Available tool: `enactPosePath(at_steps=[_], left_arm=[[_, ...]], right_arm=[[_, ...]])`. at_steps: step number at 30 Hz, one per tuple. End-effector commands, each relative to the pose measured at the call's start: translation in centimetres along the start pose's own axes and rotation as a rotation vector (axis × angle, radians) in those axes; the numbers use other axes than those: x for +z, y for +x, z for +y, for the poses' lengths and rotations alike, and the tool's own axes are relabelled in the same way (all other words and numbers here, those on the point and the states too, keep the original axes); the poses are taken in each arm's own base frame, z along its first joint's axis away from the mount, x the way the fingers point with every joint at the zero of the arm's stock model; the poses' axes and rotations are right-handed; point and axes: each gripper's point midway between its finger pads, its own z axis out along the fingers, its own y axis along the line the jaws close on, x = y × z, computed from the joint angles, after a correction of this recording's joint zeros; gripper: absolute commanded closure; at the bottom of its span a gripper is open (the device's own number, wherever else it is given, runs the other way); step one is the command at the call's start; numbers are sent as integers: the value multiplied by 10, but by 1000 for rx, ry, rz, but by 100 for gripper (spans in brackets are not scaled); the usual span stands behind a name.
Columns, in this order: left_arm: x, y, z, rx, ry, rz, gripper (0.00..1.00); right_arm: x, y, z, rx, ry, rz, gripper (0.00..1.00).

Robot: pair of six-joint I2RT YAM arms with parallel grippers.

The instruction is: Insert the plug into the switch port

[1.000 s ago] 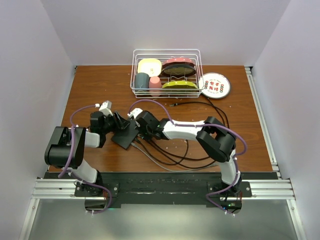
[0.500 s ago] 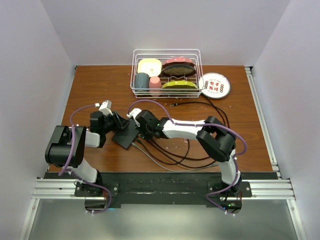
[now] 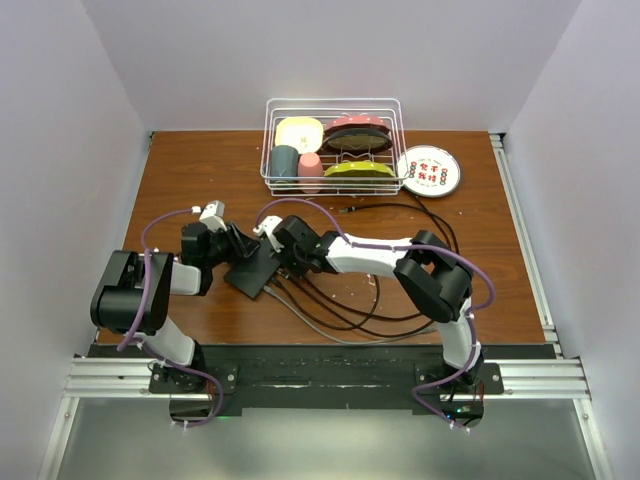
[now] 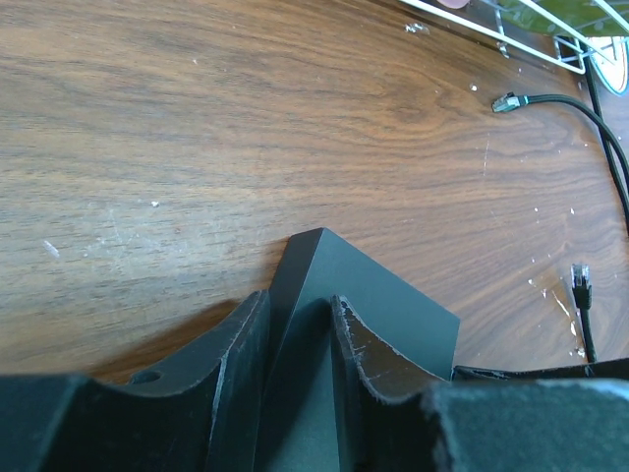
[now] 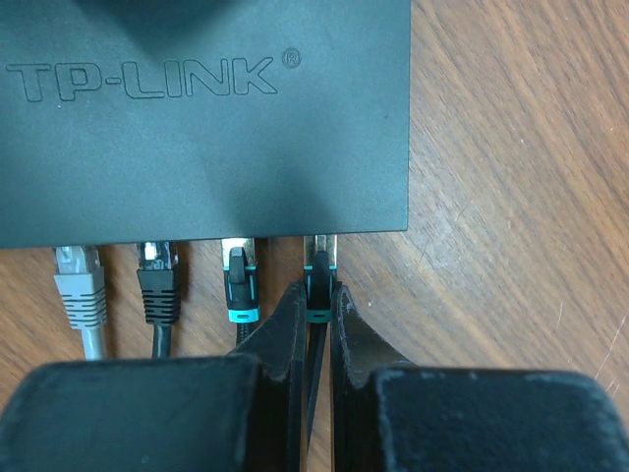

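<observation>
Insertion step, on a wooden surface (image 5: pixel 511 197). The right gripper (image 5: pixel 316 295) is closed on the plug (image 5: pixel 317 267), whose tip sits at the mouth of the rightmost port of the switch (image 5: pixel 197 147). How deeply it is seated is unclear. Three neighbouring ports are already filled. The left gripper (image 4: pixel 298 305) clamps the switch's far-left corner, bracing it. The next move likely calls for a straight push along the plug's length. The switch is held tilted at near centre-left, long axis near-left to far-right, ports facing near-right.
</observation>
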Motion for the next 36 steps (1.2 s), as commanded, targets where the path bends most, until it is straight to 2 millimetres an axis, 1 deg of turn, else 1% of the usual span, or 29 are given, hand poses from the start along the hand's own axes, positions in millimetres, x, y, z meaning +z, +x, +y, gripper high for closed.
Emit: enactPosePath(at_steps=[1,8,13,15,16,20,22,23,24,26,27,29,32,33,35,36], left_arm=[[-1,34,-30,-6,130,126,78],[-1,41,-32,-9,136,142,81],[-1,43,-37,-2,154,148,84],[0,44,-41,5,168,152,85],[0,45,-41,6,170,154,85],[0,47,-54,30,220,155,88],[1,45,-60,45,240,148,89],[1,47,-63,51,248,154,90],[2,47,-65,55,251,155,91],[2,47,-68,62,258,156,93],[2,47,-67,64,254,153,96],[2,49,-65,65,242,150,99],[3,49,-62,65,228,149,99],[4,48,-63,67,228,149,99],[4,47,-61,66,218,147,98],[4,45,-62,70,216,142,97]], right_arm=[[-18,-104,15,-5,-79,-320,100],[-17,-115,11,11,-79,-347,100],[-14,-121,11,9,-80,-358,100],[-15,-131,11,3,-78,-392,100],[-12,-131,14,-5,-102,-391,100],[-17,-146,19,-24,-137,-443,100],[-19,-155,18,-22,-140,-466,100],[-18,-155,18,-20,-144,-466,100],[-20,-163,17,-18,-145,-481,100],[-20,-166,16,-18,-147,-483,100],[-20,-170,16,-16,-147,-492,100],[-21,-171,15,-12,-147,-493,100],[-24,-169,15,-6,-148,-490,100],[-24,-164,15,-4,-146,-482,100],[-31,-165,14,7,-142,-492,100],[-29,-157,14,8,-141,-478,100]])
